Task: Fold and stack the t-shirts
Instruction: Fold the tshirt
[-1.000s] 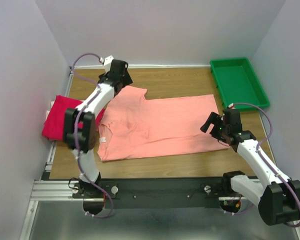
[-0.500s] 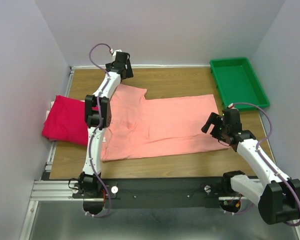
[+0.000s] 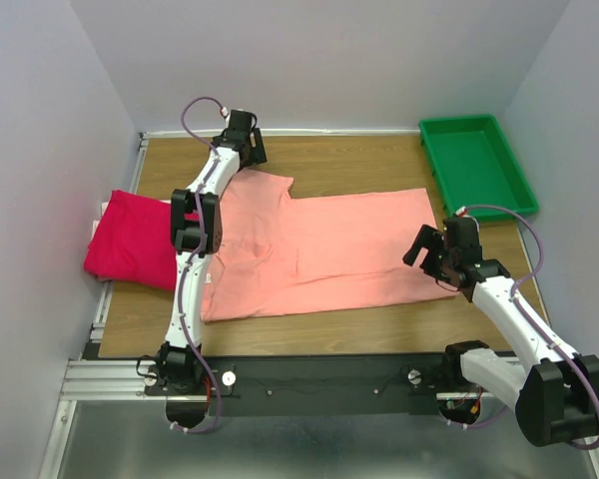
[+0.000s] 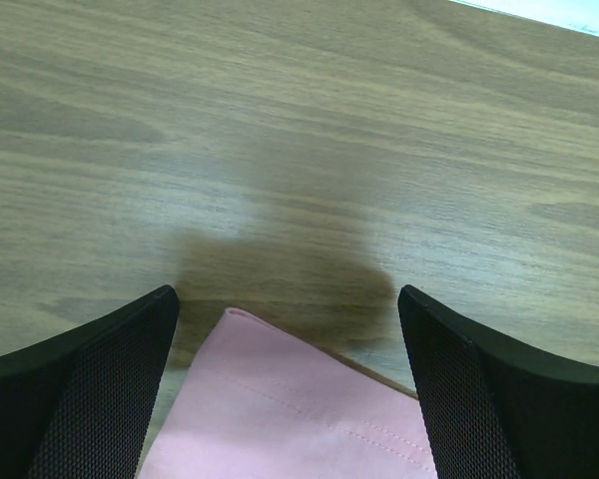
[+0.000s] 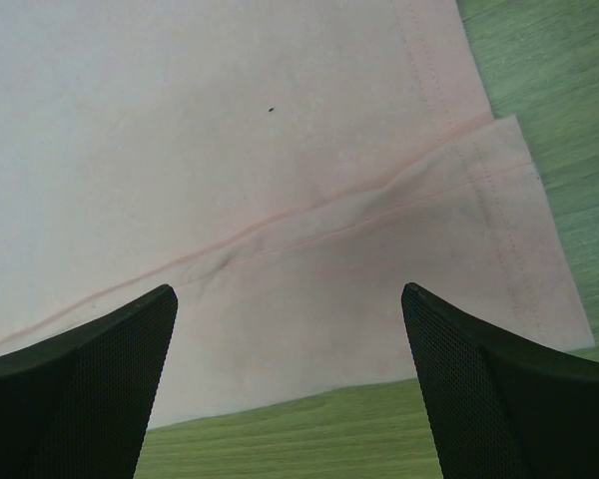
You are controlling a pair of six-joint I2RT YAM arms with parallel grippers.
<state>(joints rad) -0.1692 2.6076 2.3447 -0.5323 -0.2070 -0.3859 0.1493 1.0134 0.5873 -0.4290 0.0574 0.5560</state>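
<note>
top external view: what could go wrong from here?

both tools stand with jaws wide apart, holding nothing. the left gripper [image 4: 288,295] hangs over the far sleeve corner [image 4: 280,399] of the pink shirt [image 3: 319,249], but mostly over bare table [image 4: 280,120]. i'd guess a pinch there could miss the cloth and scrape wood.

and the right gripper [image 5: 290,291]?

it's over the near right hem corner [image 5: 499,200], where a crease doubles the cloth. it might catch one layer only and drag the shirt askew.

how does the stuff look?

thin, soft, matte knit with stitched hems, spread flat mid-table. the red shirt [image 3: 130,249] lies as a thicker lump at the left, partly past the wood's edge. the table looks smooth and wood-grained, so probably slippery.
</note>
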